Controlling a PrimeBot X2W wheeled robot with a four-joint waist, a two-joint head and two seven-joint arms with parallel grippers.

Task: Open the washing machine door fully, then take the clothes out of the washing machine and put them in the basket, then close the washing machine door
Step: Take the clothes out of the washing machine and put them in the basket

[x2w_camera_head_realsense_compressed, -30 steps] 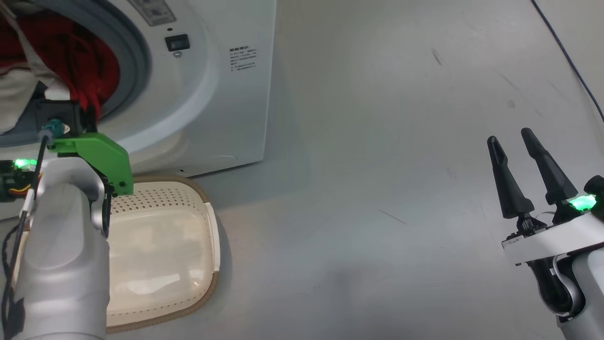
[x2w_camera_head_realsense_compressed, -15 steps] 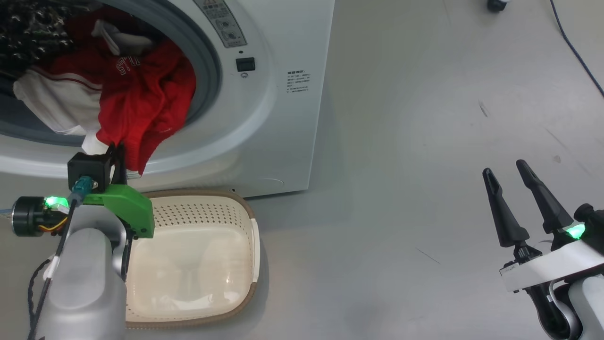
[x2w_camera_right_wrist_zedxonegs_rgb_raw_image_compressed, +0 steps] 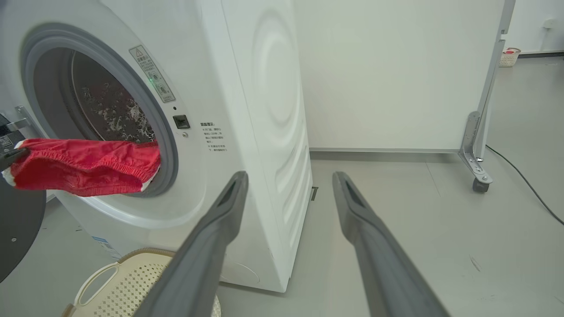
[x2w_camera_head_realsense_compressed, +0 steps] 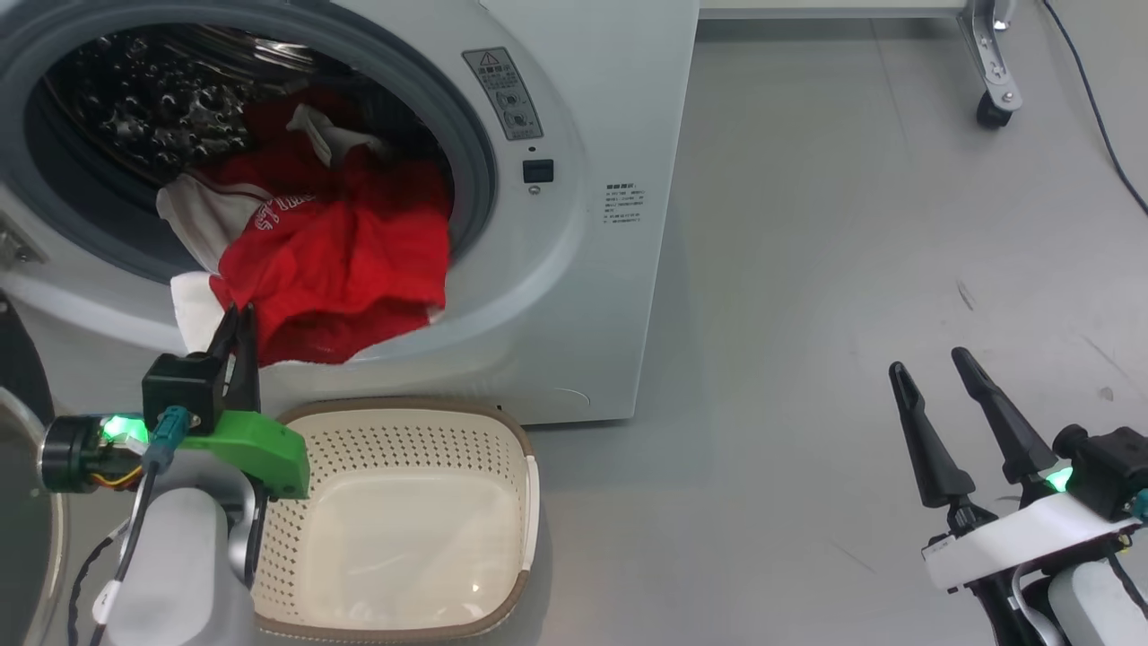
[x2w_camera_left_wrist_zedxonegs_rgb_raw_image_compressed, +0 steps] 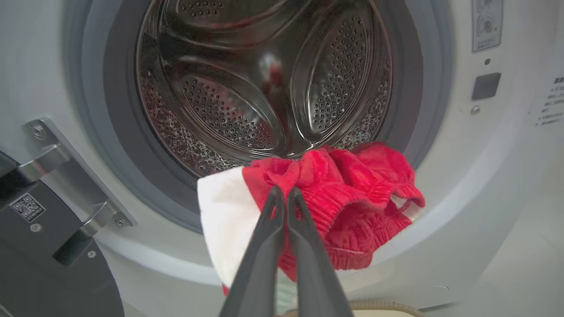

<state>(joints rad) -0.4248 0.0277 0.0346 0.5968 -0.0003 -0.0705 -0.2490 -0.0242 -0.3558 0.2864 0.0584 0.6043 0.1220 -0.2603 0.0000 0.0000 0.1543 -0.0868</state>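
The washing machine stands with its porthole uncovered. The washing machine door is swung out at the far left. Red and white clothes spill from the drum over the porthole's lower lip. My left gripper is shut on their lower left edge. The left wrist view shows the left gripper pinching red and white clothes in front of the drum. The cream basket sits on the floor right below, with nothing in it. My right gripper hangs open far to the right, holding nothing.
A white panel on a metal foot with a caster stands behind the machine to the right. A dark cable runs across the grey floor at the far right. A small basket sits far back.
The head camera has tilted up, so the whole picture has shifted. My left gripper, still shut on the clothes, has drawn them further out over the porthole's lip. The right gripper stays open.
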